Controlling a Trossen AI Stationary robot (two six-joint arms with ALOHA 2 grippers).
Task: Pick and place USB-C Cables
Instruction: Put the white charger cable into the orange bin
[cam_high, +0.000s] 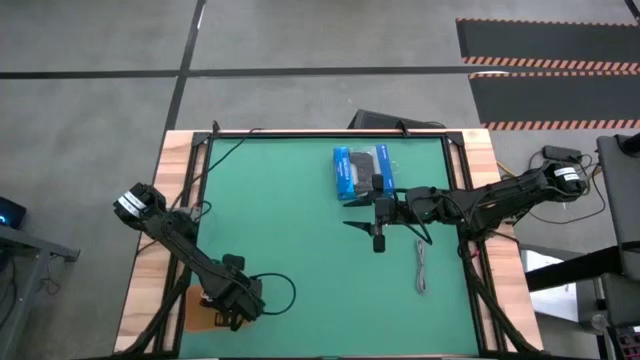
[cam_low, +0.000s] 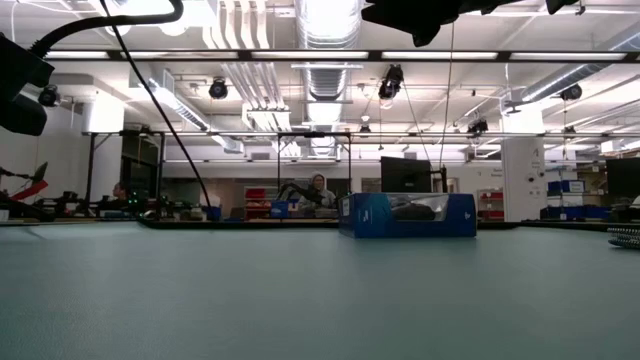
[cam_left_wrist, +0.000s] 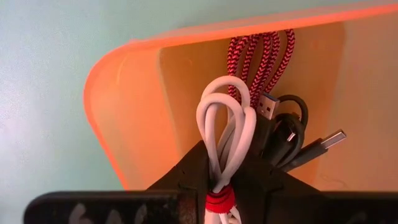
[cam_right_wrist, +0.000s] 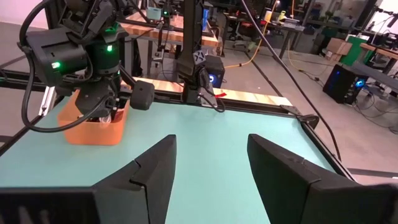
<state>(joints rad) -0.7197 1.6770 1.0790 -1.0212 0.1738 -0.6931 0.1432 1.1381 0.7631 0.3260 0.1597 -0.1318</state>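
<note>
High view looks straight down; low skims the table (cam_low: 300, 300); wrists share, seemingly, the orange bin (cam_right_wrist: 93, 127).

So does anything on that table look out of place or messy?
One grey cable lies loose on the green mat, right side, apart from the orange bin where the white cable, red cable and black cable sit. Nothing looks spilled or damaged.
</note>
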